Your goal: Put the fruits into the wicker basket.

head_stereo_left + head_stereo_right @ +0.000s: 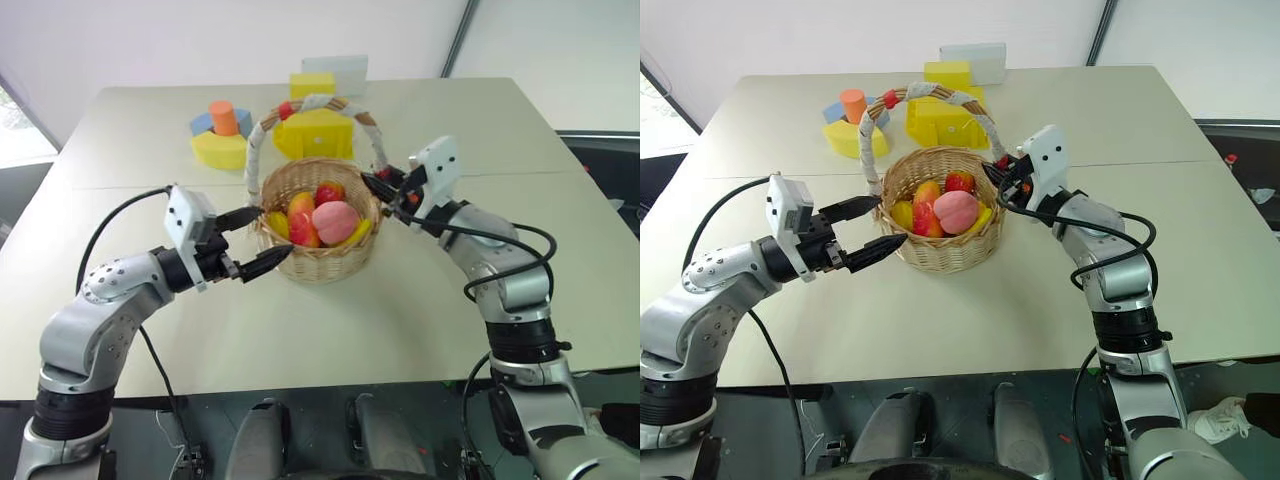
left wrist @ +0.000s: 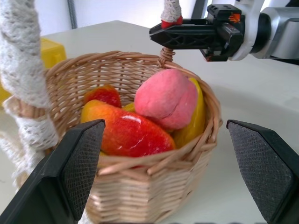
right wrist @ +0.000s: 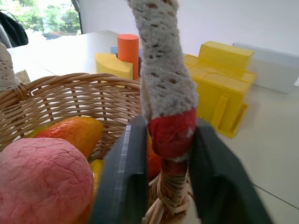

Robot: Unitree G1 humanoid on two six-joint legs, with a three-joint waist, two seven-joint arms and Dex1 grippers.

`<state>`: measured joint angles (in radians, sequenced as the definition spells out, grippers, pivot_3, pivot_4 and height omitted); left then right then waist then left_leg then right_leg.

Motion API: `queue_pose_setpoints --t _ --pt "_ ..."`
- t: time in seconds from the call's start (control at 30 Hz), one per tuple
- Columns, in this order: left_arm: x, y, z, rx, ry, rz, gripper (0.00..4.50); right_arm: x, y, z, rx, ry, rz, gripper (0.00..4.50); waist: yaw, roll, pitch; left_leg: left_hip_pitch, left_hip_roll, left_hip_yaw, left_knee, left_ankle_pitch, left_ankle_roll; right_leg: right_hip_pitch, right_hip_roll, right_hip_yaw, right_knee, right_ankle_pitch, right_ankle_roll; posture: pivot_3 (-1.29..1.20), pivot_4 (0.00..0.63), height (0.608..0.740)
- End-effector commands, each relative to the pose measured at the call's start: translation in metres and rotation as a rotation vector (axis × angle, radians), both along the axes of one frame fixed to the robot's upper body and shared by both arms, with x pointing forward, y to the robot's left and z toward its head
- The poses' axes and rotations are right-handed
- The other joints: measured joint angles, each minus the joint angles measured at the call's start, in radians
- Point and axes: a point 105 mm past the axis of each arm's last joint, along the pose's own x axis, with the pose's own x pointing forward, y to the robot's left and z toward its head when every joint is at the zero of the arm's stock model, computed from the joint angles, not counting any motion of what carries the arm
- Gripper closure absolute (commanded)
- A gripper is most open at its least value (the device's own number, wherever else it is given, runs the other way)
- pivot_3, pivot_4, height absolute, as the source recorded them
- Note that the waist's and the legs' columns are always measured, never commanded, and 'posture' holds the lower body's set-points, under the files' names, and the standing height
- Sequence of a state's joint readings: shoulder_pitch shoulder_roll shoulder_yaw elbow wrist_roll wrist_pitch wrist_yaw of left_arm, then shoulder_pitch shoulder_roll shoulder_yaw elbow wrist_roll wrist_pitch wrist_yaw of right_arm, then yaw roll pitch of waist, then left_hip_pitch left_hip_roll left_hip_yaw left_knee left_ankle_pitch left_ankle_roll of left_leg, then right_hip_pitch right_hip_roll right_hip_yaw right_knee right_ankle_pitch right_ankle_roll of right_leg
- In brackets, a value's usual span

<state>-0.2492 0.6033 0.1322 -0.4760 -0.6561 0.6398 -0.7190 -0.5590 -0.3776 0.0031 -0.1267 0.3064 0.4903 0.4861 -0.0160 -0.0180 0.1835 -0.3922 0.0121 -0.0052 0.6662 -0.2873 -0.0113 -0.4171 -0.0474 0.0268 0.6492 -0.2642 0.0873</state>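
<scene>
The wicker basket point(image 1: 305, 264) stands mid-table, its white-wrapped handle point(image 1: 262, 140) arching over it. Inside lie the fruits: a pink peach point(image 1: 334, 217), a red-and-yellow mango point(image 1: 303, 228), a yellow banana point(image 1: 358, 234) and a red piece point(image 1: 329, 192). My left gripper point(image 1: 270, 233) is open at the basket's left side, its fingers point(image 2: 70, 172) on either side of the basket's near wall without touching it. My right gripper point(image 1: 372, 182) is shut on the handle's red-wrapped foot point(image 3: 170, 133) at the right rim, one finger on each side.
Behind the basket stand foam blocks: a large yellow one point(image 1: 315, 132), an orange cylinder point(image 1: 224, 117) on blue and yellow pieces point(image 1: 220, 150), and a white box point(image 1: 335, 72). The table's front edge point(image 1: 300, 385) runs just below my arms.
</scene>
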Motion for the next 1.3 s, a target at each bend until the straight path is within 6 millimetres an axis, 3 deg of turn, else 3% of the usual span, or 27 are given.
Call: queue_pose_setpoints --t 0.03,0.3,0.43,0.47,0.57,0.63,0.83,1.0,1.1,1.3 --pt "-0.004 -0.005 0.012 -0.008 -0.061 -0.026 0.0 -0.008 -0.023 0.032 0.018 -0.131 -0.072 4.49 0.0 0.0 0.0 0.0 0.0 0.0 0.0 0.0 0.0 0.0 0.0 0.0 0.0 0.0 0.0 0.0 0.15 0.74" --pt "0.002 -0.01 0.01 -0.01 -0.058 -0.059 0.0 -0.022 -0.088 0.057 0.018 -0.209 -0.251 4.49 0.002 0.0 0.0 -0.001 -0.001 0.0 0.0 0.0 0.0 0.0 -0.001 0.0 -0.001 0.0 0.0 0.0 0.15 0.74" --pt "0.005 -0.015 0.013 -0.016 -0.069 -0.078 0.0 -0.022 -0.156 0.072 0.027 -0.236 -0.543 4.49 0.001 0.001 0.001 0.0 0.0 0.0 0.0 0.0 0.0 0.0 0.001 0.0 0.0 0.0 0.0 0.0 0.15 0.74" --pt "0.005 -0.015 0.013 -0.016 -0.071 -0.079 0.0 -0.022 -0.164 0.072 0.028 -0.235 -0.578 4.49 0.003 0.001 0.0 0.0 0.0 0.0 0.0 0.0 0.0 0.0 0.001 0.0 0.0 0.0 0.0 0.0 0.15 0.74" --pt "0.009 -0.017 0.013 -0.02 -0.074 -0.081 0.0 -0.023 -0.215 0.067 0.077 -0.204 -0.791 4.49 0.004 0.001 0.0 0.0 -0.001 0.001 0.0 0.0 0.0 0.001 0.0 0.001 0.0 0.0 0.0 0.0 0.15 0.74" --pt "0.01 -0.019 0.012 -0.021 -0.075 -0.084 0.0 -0.023 -0.234 0.06 0.11 -0.182 -0.871 4.49 0.003 0.001 0.0 0.0 -0.001 0.001 0.0 0.0 0.0 0.001 0.0 0.001 -0.001 0.0 0.0 0.0 0.15 0.74" --pt "0.012 -0.022 0.011 -0.028 -0.078 -0.086 0.0 -0.02 -0.246 0.046 0.131 -0.145 -0.917 4.49 -0.006 0.004 0.001 0.001 0.0 0.003 0.0 0.0 0.0 0.0 0.002 0.003 0.0 0.0 0.0 0.0 0.15 0.74" --pt "0.011 -0.021 0.01 -0.031 -0.071 -0.077 0.0 -0.025 -0.246 0.045 0.134 -0.145 -0.916 2.23 -0.001 0.006 0.001 0.001 0.0 0.003 0.0 0.0 0.0 0.0 0.002 0.003 0.0 0.0 0.0 0.0 0.15 0.74" --pt "0.011 -0.018 0.009 -0.027 -0.062 -0.067 0.0 -0.033 -0.244 0.055 0.021 -0.213 -0.938 0.7 0.002 0.006 0.001 0.001 0.0 0.002 0.0 0.0 0.0 0.0 0.002 0.003 0.0 0.0 0.0 0.0 0.15 0.74" --pt "0.014 0.001 0.002 -0.04 -0.038 0.025 0.0 -0.049 -0.223 0.074 -0.133 -0.352 -0.855 0.7 0.0 0.006 0.001 0.001 0.0 0.002 0.0 0.0 0.0 0.0 0.002 0.003 0.0 0.0 0.0 0.0 0.15 0.74"
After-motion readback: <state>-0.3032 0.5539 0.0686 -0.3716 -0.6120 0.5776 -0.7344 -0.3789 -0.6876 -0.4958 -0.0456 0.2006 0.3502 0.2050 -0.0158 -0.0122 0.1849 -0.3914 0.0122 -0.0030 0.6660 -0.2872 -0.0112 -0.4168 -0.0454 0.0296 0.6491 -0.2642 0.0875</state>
